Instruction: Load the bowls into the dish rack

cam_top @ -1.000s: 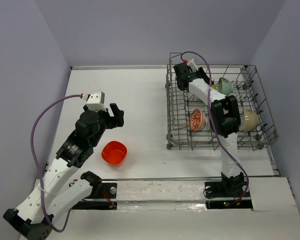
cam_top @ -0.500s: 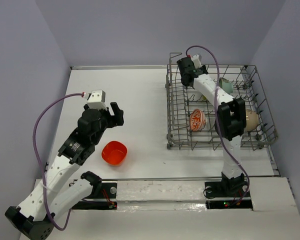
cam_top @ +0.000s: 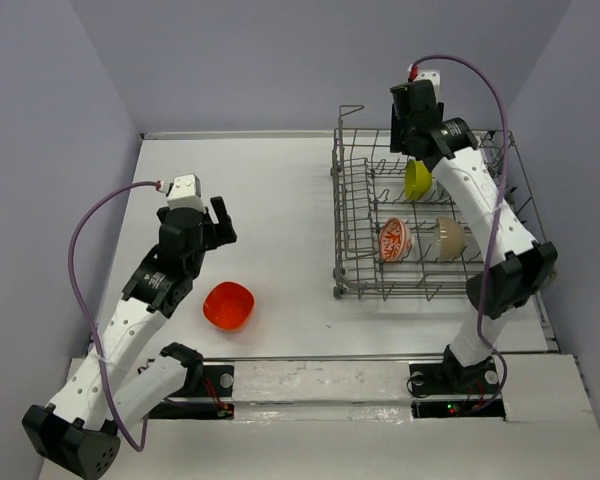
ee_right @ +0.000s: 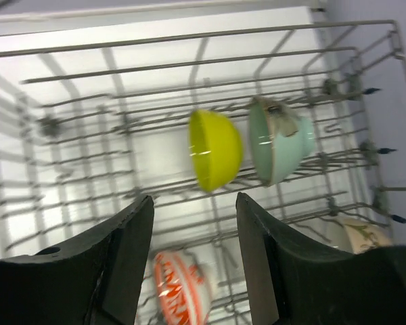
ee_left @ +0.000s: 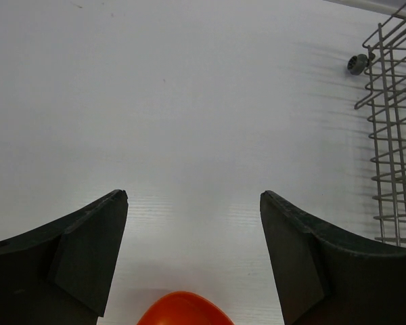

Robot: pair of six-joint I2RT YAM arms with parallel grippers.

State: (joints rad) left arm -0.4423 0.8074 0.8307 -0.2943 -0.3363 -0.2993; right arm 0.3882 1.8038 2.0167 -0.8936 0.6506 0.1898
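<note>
We are seeing the left gripper point(ee_left: 193, 196) hanging w/ its jaws wide apart, gripping nothing. It is staying near the orange-red bowl point(cam_top: 229, 305) but not touching it. This bowl is sitting on the table point(cam_top: 280, 190), lower left of the top view. The right gripper point(ee_right: 193, 200) is hovering over the dish rack point(cam_top: 337, 200) at upper right, its jaws also apart & empty. Inside the rack, the lime-yellow bowl point(ee_right: 215, 150) & the pale teal bowl point(ee_right: 277, 149) are standing on edge, just beside each other. The red-patterned bowl point(cam_top: 395, 240) & the cream bowl point(cam_top: 450, 238) are resting lower in the frame.
</note>
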